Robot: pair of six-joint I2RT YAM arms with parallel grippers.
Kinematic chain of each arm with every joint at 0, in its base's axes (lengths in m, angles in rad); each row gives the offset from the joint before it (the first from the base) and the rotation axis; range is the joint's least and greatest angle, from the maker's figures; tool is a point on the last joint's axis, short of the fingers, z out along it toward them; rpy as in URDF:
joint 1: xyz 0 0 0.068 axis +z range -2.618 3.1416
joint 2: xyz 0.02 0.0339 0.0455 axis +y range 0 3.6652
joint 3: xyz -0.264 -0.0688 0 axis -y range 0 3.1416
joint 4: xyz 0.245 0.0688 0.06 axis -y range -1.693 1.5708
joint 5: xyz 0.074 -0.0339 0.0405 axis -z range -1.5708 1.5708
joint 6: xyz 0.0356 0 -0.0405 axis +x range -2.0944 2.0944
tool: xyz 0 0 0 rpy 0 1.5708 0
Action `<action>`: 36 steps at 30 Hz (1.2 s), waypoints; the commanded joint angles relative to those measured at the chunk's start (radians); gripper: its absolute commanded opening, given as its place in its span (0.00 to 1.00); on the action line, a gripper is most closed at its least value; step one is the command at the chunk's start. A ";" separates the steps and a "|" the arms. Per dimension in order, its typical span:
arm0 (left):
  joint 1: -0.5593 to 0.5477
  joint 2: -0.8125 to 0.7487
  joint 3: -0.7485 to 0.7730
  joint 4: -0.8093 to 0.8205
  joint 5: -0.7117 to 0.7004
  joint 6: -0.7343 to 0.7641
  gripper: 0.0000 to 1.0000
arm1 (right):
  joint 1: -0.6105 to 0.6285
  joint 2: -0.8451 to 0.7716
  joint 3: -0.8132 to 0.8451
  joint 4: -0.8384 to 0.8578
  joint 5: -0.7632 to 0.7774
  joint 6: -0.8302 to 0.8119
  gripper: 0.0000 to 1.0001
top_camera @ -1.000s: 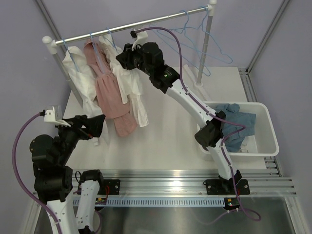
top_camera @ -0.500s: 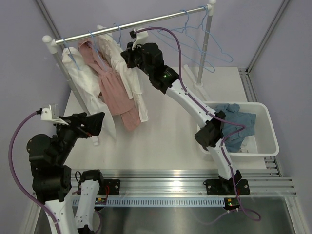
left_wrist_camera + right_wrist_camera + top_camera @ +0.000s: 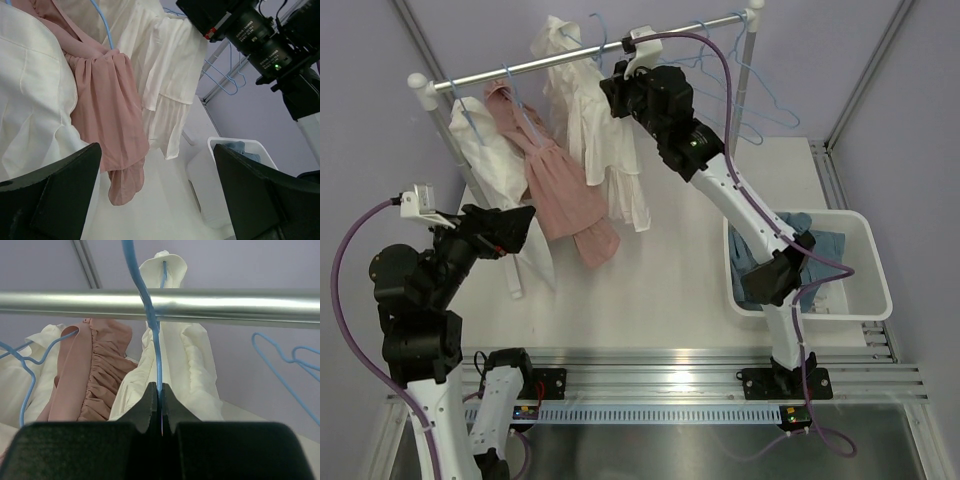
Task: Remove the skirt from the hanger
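**Tech A:** Item 1: what's hidden or unclear?

**Tech B:** Top view: fingertips of the right claw [image 3: 161, 399] not vis., the wrist housing covers them. Blue hanger [image 3: 158, 355]: shoulders buried in fabric. Its wire runs out of the frame top in the right wrist view, but the top view shows the hook lifted clear of the rail. Left wrist view: white garment [image 3: 485, 150] at the rack's left end is cropped by the frame edge. Bin [image 3: 875, 270] w/ blue cloth [image 3: 815, 245] is partly behind the right arm's elbow.

**Tech A:** Item 2: claw status?

**Tech B:** Right claw: fully closed, fingers pinched on the hanger wire, no gap vis. In its wrist view the grip point lies under the rail. Left claw [image 3: 156, 147]: spread wide, holds nothing, touches nothing. It sits high at the left side of the counter [image 3: 670, 270], pointed at the hanging clothes.

**Tech A:** Item 3: skirt pos.?

**Tech B:** Cream skirt [image 3: 595, 130] hangs on the gripped hanger. Top edge shows above the rail, hem hangs free over the counter. Pink garment [image 3: 565, 195] is just beside it to the left, on a separate hanger. The two overlap in the top view, so contact is not confirmable. Spare hangers [image 3: 760, 100] are at the rail's right end, apart from the skirt.
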 commanded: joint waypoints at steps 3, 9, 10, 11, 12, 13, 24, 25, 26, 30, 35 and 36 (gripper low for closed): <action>-0.003 0.050 0.051 0.080 0.051 -0.045 0.99 | -0.050 -0.173 -0.068 0.026 -0.067 -0.026 0.00; -0.006 0.096 0.067 0.092 0.071 -0.048 0.99 | -0.079 -0.253 -0.171 -0.092 -0.259 -0.126 0.00; -0.009 0.108 0.072 0.094 0.070 -0.047 0.99 | -0.083 -0.264 -0.207 -0.111 -0.274 -0.137 0.00; -0.011 0.114 0.077 0.094 0.070 -0.046 0.99 | -0.083 -0.275 -0.224 -0.117 -0.302 -0.155 0.00; -0.019 0.120 0.080 0.094 0.067 -0.045 0.99 | -0.085 -0.290 -0.240 -0.131 -0.322 -0.166 0.00; -0.025 0.128 0.089 0.094 0.062 -0.043 0.99 | -0.089 -0.299 -0.267 -0.157 -0.337 -0.180 0.00; -0.303 0.258 0.164 0.042 -0.140 0.024 0.99 | -0.154 -0.448 -0.413 -0.324 -0.566 -0.318 0.00; -0.346 0.272 0.178 0.023 -0.222 0.036 0.99 | -0.160 -0.462 -0.447 -0.339 -0.569 -0.322 0.00; -0.435 0.289 0.210 0.014 -0.266 0.055 0.99 | -0.171 -0.492 -0.465 -0.346 -0.569 -0.339 0.00; -0.612 0.395 0.297 -0.029 -0.434 0.075 0.99 | -0.192 -0.578 -0.563 -0.350 -0.572 -0.362 0.00; -0.747 0.553 0.396 -0.061 -0.622 0.096 0.99 | -0.214 -0.646 -0.642 -0.366 -0.581 -0.335 0.00; -0.755 0.574 0.411 -0.064 -0.658 0.096 0.99 | -0.214 -0.666 -0.658 -0.366 -0.584 -0.330 0.00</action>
